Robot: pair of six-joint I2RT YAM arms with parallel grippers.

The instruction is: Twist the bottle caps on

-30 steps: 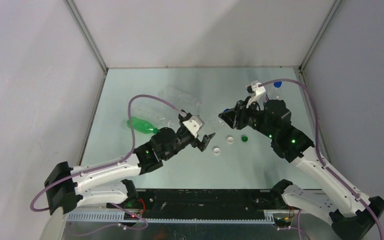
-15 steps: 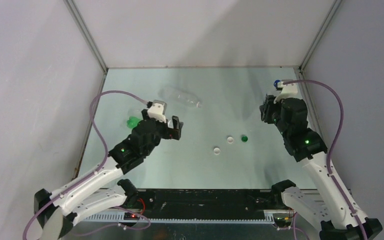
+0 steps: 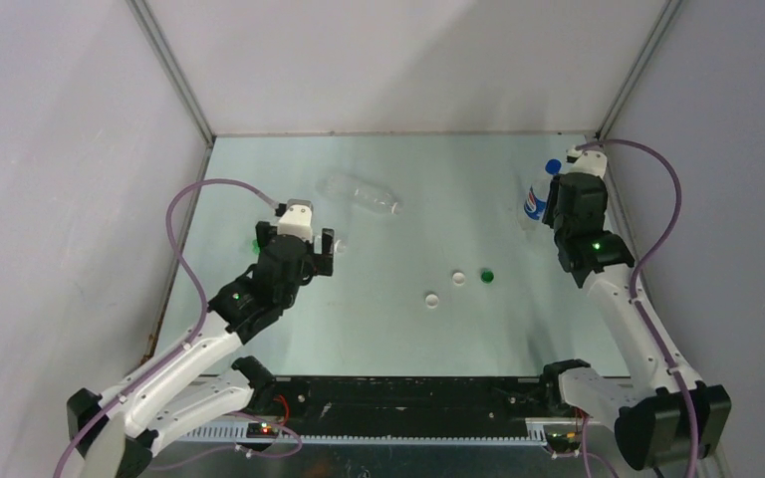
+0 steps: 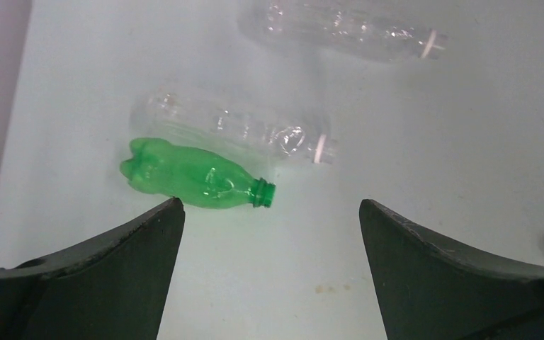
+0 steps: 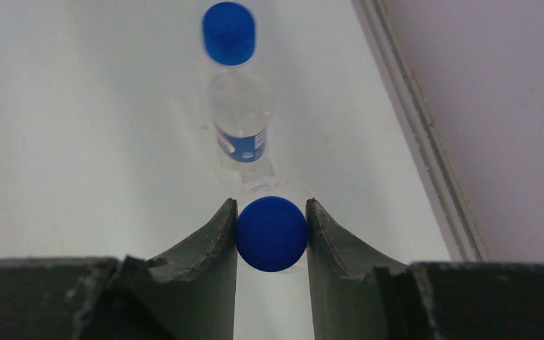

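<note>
Bottle caps (image 3: 458, 278): two blue ones on bottles, three not yet fitted

In the top external view, two white caps (image 3: 431, 297) and a green cap (image 3: 486, 274) are seen loose on the worktop (image 3: 408, 329), between the arms and well apart from either end effector. The right end effector (image 3: 556, 204) is lowered just beside the upright Pepsi bottle (image 3: 532, 202), which carries a blue cap (image 3: 553, 166). A far clear bottle (image 3: 359, 194) lies beyond the left end effector (image 3: 323, 249).

In the left wrist view, the left end effector (image 4: 269, 209) is shown released, with the jaws wide and nothing between them. Just ahead of it the green bottle (image 4: 198, 177) lies on its side with a bare neck. Beyond that lie a near clear bottle (image 4: 234, 127) and the far clear bottle (image 4: 340, 32), both uncapped.

In the right wrist view, the right end effector (image 5: 271, 209) is clenched on a second blue cap (image 5: 271, 237), which is seated on an upright clear bottle (image 5: 283, 190) directly beneath it. Ahead stands the Pepsi bottle (image 5: 241, 142), capped (image 5: 228, 32).

Two of five bottles are judged capped. Whether the gripped cap is fully tightened cannot be told. Three bottles remain to be stood up and closed.
</note>
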